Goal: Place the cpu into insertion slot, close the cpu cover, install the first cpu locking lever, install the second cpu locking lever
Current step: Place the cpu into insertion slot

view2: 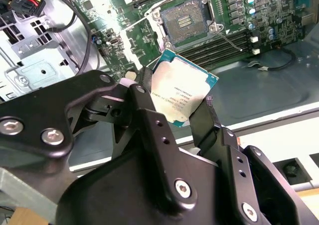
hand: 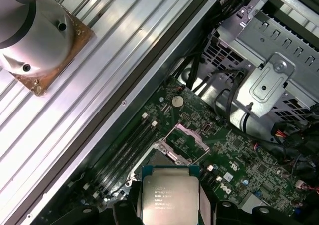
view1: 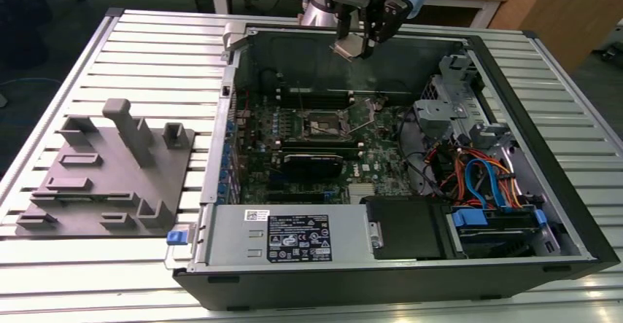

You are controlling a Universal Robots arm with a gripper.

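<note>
Claw of mine is clamped on the chip, above an edge of the computer case. Its socket sits bare, so I judge the placing, closing the cover and installing both locking levers remain.

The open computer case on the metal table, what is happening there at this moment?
A robot arm's gripper holds the cpu between its jaws, in the air above the open computer case. The insertion slot on the green circuit board lies lower down inside the case, empty, with its dark centre exposed. So the cpu is not yet placed, and it is not touching the board.
</note>
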